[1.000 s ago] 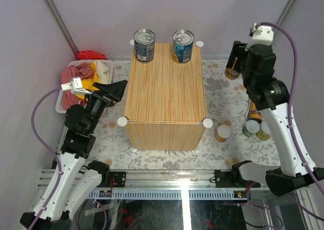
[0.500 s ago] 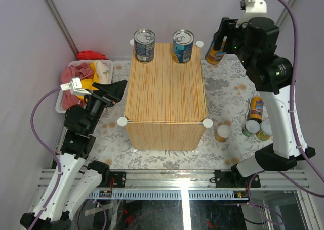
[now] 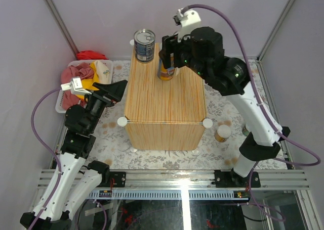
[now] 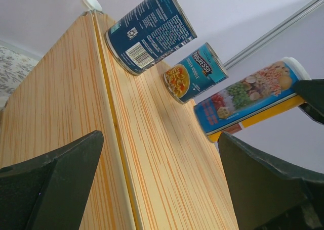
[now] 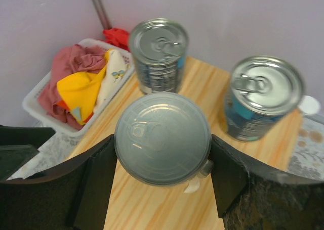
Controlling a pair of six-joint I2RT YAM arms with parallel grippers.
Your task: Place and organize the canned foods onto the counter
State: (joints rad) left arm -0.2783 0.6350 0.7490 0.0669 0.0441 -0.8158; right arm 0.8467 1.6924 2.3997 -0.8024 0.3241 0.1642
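The counter (image 3: 167,96) is a light wood-grain box with white corner knobs. One blue-labelled silver-topped can (image 3: 145,45) stands at its back left. A second one shows in the right wrist view (image 5: 263,96) and is hidden behind my right arm from above. My right gripper (image 3: 167,57) is shut on an orange-yellow can with a white lid (image 3: 166,69). It holds the can upright just above the counter's back middle, in front of the two blue cans. My left gripper (image 3: 114,91) is open and empty beside the counter's left face.
A white basket (image 3: 109,64) of red, pink and yellow cloths stands at the far left. A white-lidded can (image 3: 223,132) stands on the floral mat (image 3: 223,88) by the counter's front right corner. Another can (image 3: 246,129) is partly hidden behind my right arm.
My right arm has swung left with the orange-yellow can, from the far right of the mat to above the counter's back. The left arm has not moved.
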